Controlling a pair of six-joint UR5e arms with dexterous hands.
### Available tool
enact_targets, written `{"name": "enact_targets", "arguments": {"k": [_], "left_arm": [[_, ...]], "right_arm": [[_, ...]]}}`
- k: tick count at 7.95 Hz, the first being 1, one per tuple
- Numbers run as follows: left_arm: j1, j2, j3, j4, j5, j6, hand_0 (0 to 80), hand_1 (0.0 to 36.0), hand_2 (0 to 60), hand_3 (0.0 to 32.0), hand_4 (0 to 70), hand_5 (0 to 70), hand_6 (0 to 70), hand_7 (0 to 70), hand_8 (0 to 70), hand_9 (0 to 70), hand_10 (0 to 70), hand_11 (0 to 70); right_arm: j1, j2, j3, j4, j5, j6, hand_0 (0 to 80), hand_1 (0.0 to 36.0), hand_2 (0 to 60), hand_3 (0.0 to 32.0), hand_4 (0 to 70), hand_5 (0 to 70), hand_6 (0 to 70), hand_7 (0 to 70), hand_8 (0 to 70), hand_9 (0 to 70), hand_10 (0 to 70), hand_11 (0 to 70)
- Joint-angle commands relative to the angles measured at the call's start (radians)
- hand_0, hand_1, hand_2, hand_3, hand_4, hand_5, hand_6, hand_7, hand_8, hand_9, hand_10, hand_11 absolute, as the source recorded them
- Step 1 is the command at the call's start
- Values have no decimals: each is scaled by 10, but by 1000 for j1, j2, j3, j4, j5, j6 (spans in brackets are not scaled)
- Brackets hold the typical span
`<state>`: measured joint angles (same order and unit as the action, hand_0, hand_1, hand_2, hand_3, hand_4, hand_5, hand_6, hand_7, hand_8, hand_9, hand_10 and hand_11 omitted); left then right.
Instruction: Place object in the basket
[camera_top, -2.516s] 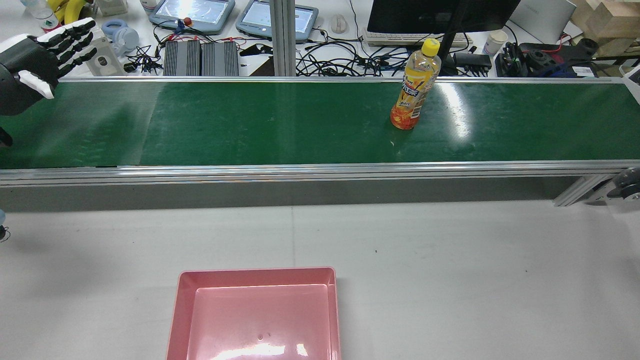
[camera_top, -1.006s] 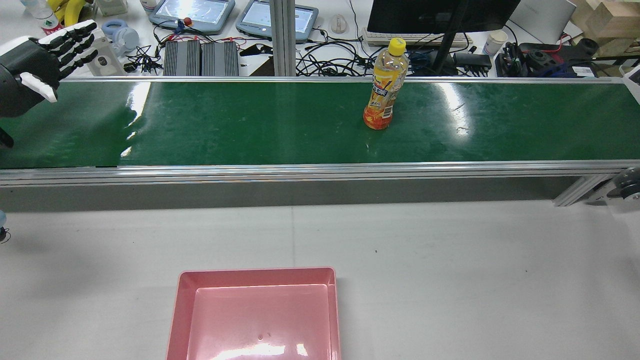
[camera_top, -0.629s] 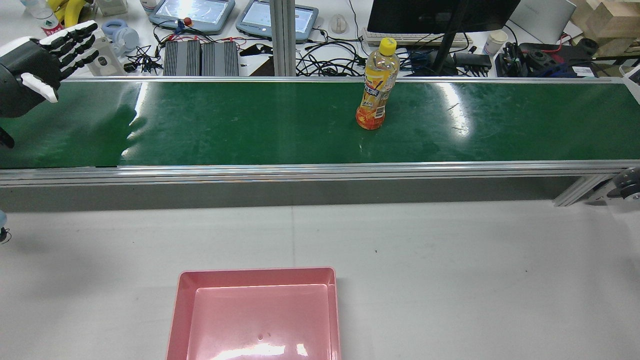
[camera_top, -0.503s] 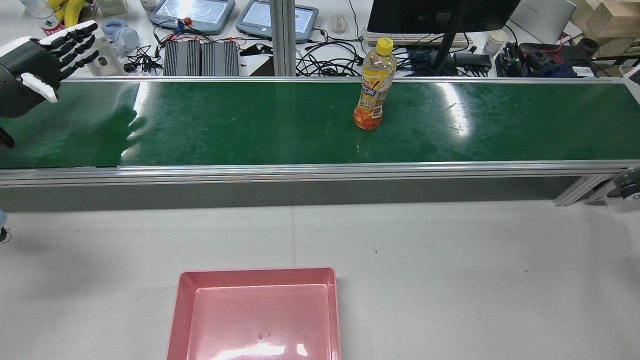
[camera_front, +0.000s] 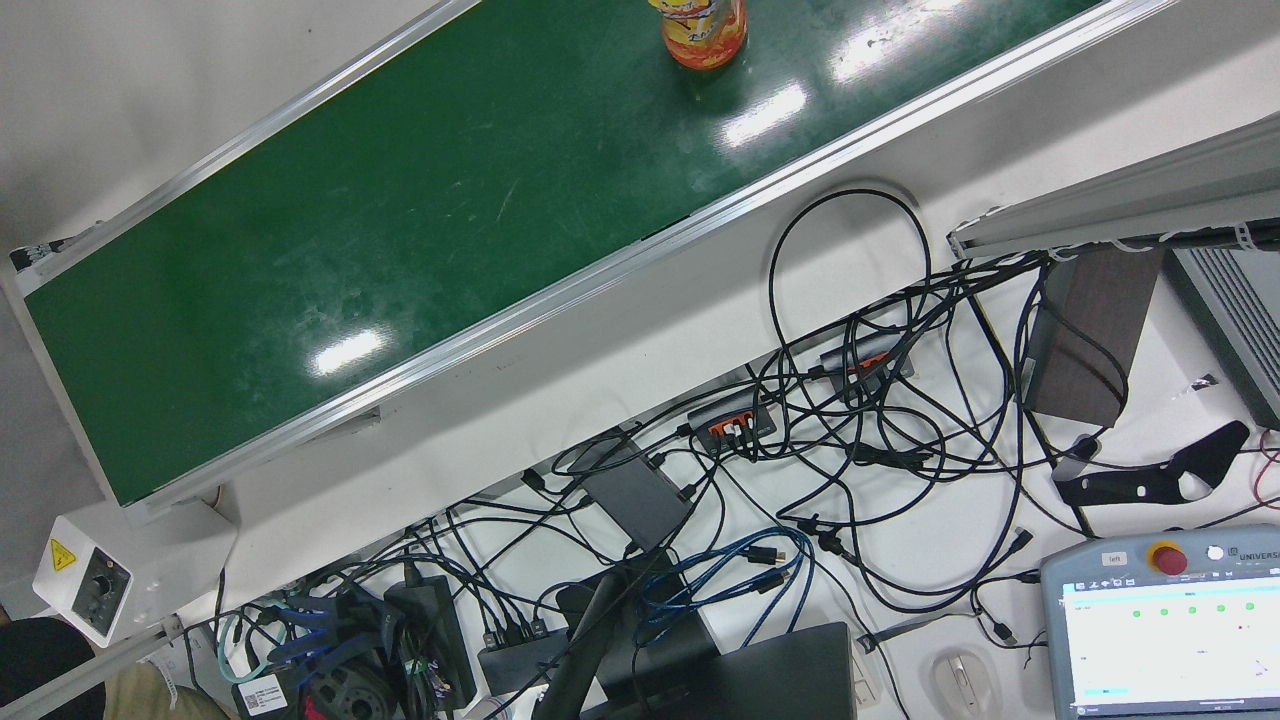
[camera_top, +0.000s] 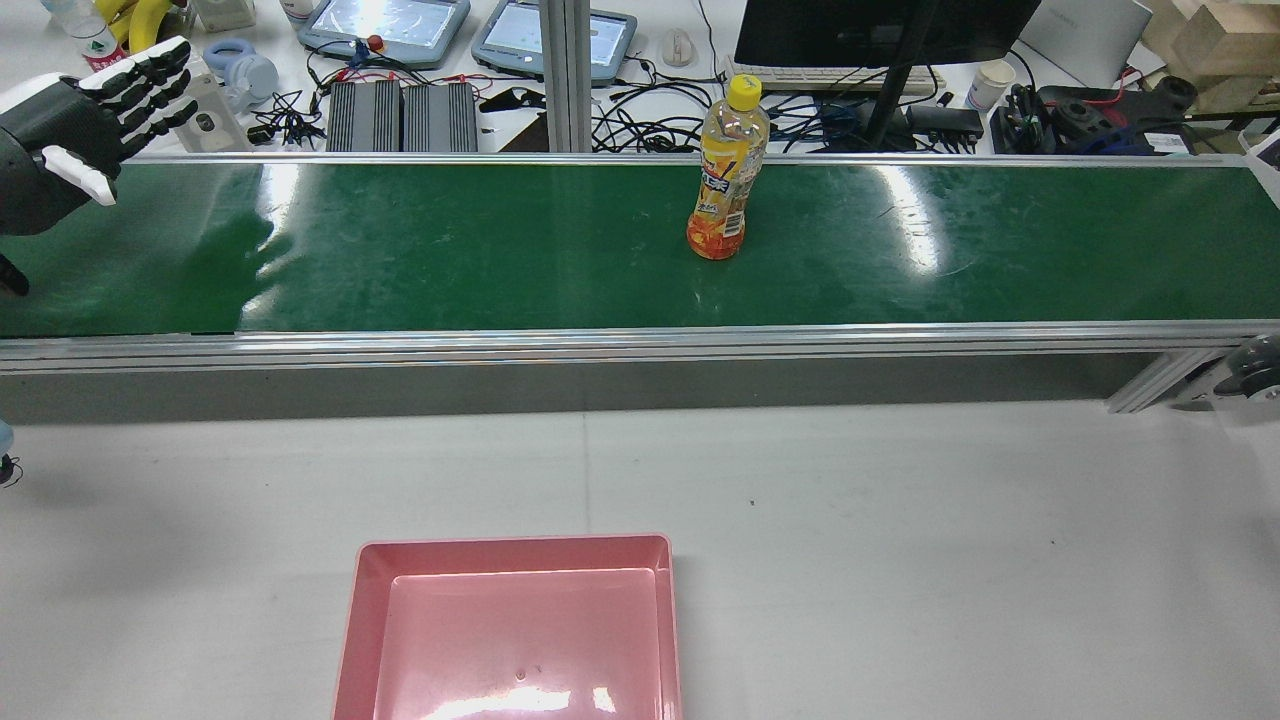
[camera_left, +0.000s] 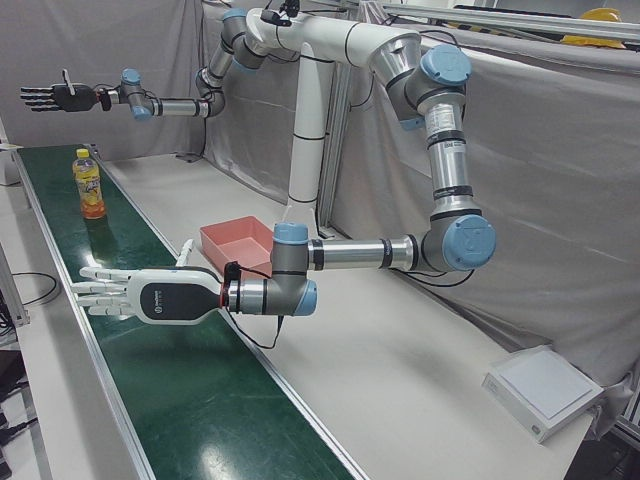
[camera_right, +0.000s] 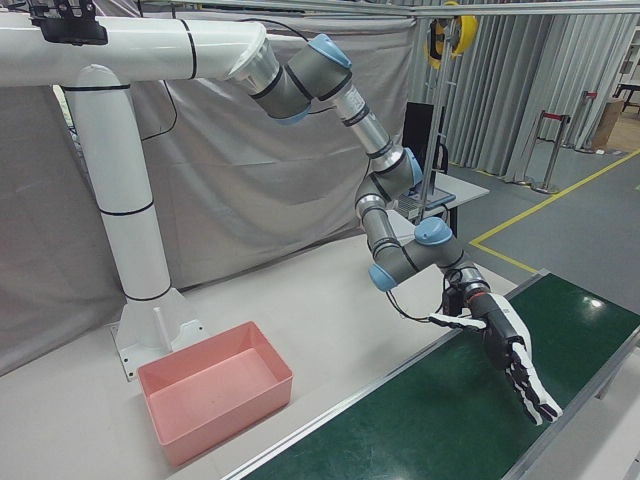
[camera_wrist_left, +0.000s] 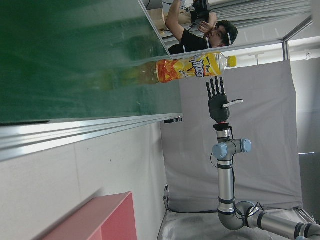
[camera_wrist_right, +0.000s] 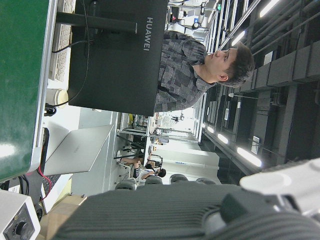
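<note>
Item 1, bottle (camera_top: 725, 180): a yellow-capped orange drink, now standing further along the green conveyor belt (camera_top: 450, 250) toward the robot's left end than it was 2.5 s ago. It is staying upright as it goes, so the belt seems to be carrying it. It is sitting around the middle of the belt's width, well apart from both hands and touched by nothing. Item 2, left hand (camera_top: 70, 130): it is hovering above the belt at the left end, fingers stretched out straight and apart, gripping nothing. The palm appears to be turned toward the oncoming bottle, and I am reading that as a waiting pose, set in the bottle's lane so the object comes to it. Item 3, right hand (camera_left: 50, 97): it is hanging high over the opposite end of the belt, likewise spread flat and carrying nothing. It looks parked clear of the work. Item 4, pink basket (camera_top: 515, 555): it is lying on the white table on the robot's side of the belt, with nothing inside, between the left hand and the bottle along the belt's length, probably to keep the carry short. Status: grasp not yet begun, and the upright bottle is looking easy to tip if met clumsily.
</note>
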<state>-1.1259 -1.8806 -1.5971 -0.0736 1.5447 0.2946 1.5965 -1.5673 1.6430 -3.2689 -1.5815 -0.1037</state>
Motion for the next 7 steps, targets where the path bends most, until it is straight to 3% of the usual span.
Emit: {"name": "enact_targets", "arguments": {"k": [1, 7], "left_arm": [[0, 0, -1, 0, 0, 1, 576, 35, 0, 10, 84, 7, 0, 0, 0, 0, 25, 52], [2, -3, -3, 0, 0, 1, 556, 23, 0, 6, 86, 46, 0, 0, 0, 0, 30, 58]], "right_arm": [[0, 0, 0, 0, 0, 1, 0, 0, 0, 0, 0, 0, 0, 0, 0, 0, 0, 0], [0, 0, 0, 0, 0, 1, 0, 0, 0, 0, 0, 0, 0, 0, 0, 0, 0, 0]]}}
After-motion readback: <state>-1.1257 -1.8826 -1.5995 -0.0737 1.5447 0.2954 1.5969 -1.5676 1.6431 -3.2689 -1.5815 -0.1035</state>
